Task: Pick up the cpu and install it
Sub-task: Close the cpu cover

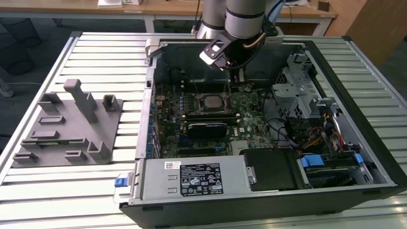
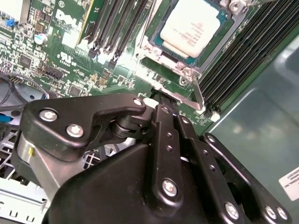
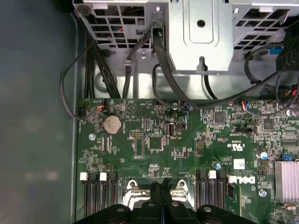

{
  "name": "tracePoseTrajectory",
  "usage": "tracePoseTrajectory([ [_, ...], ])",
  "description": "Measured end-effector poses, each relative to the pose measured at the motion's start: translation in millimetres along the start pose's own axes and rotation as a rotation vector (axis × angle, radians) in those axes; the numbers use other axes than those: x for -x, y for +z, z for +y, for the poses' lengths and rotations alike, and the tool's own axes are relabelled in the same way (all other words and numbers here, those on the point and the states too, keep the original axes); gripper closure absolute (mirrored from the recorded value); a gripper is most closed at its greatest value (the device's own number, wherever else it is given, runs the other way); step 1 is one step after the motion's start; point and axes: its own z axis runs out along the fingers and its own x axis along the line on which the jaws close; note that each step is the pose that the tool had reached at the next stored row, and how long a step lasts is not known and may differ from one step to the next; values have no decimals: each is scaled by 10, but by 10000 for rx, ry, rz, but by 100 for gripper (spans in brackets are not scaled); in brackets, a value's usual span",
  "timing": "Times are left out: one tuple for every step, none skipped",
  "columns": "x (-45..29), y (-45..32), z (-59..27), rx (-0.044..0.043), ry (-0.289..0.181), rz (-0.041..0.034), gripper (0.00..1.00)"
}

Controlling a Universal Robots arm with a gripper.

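cpu (image 2: pixel 194 28) looks seated in its socket, gripper (image 3: pixel 161 187) pinched shut and empty beside socket lever (image 2: pixel 198 95); I'd move purely vertical, no side-load.

This is looking like a robotics lab: an open black metal computer case (image 1: pixel 267 207) is lying on a ribbed silver aluminium workbench (image 1: pixel 95 52), with pale wooden desks (image 1: pixel 171 8) standing behind it.

Slatted metal table (image 1: pixel 64 191), wooden desks (image 1: pixel 167 8) behind

The cpu (image 2: pixel 190 29) is cropped in the second wrist view; the gripper (image 3: pixel 162 185) probably hides it in the first wrist view.
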Motion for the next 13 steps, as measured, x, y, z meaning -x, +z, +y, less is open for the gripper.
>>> tracePoseTrajectory([
  [0, -1, -12, 0, 1, -1, 89],
  [0, -1, -23, 0, 0, -1, 89],
  [0, -2, -34, 0, 0, 0, 89],
  [1, -2, -47, 0, -1, 0, 89],
  [1, -3, -63, 0, 0, 0, 89],
  [1, -3, -81, 0, 0, 0, 89],
  [1, -4, -100, 0, 1, 0, 89],
  [1, -5, -120, 0, 1, 0, 89],
  [1, -6, -136, 0, 0, 0, 89],
  [1, -6, -148, 0, 0, 0, 89],
  [1, -7, -151, 0, 1, 0, 89],
  [1, -6, -151, 0, 0, 1, 89],
  [1, -7, -152, 0, -1, 0, 89],
])
